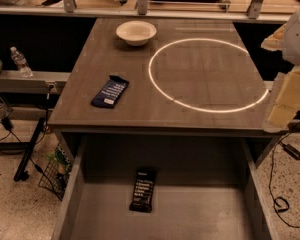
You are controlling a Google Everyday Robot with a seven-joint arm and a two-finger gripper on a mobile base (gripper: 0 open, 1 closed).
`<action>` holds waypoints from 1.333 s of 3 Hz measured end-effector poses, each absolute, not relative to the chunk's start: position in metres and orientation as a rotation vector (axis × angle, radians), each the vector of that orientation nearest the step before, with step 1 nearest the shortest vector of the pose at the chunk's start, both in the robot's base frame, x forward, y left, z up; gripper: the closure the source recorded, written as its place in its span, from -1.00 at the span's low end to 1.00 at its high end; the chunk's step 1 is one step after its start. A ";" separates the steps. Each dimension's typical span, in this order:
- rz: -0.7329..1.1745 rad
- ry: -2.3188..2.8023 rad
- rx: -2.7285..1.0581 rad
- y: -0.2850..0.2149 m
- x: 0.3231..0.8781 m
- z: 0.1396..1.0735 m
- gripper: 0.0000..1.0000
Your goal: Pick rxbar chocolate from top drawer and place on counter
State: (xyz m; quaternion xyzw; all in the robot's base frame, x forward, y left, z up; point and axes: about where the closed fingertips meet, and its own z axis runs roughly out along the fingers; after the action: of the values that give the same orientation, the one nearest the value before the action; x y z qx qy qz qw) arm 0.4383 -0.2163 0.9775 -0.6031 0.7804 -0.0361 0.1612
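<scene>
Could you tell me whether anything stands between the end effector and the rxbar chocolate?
Nothing visible does. The end effector hangs at the right edge of the counter; the rxbar chocolate lies alone and uncovered on the floor of the open top drawer.

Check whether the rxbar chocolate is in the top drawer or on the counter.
In: the rxbar chocolate lies flat on the top drawer floor. The gripper hangs beside the counter, at its right edge.

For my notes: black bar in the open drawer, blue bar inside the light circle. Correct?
No. The camera view shows the blue bar left of the circle, outside it. The rest holds. The gripper hangs by the right edge of the counter.
</scene>
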 end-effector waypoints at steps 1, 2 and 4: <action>-0.103 2.228 -1.722 -0.216 0.438 0.978 -1.00; -0.087 2.182 -1.772 -0.222 0.438 0.971 -1.00; 0.161 1.844 -2.084 -0.208 0.389 0.896 -1.00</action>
State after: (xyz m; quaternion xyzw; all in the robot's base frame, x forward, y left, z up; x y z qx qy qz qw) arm 0.3890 -0.2081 0.8964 -0.7359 0.6513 0.0567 0.1763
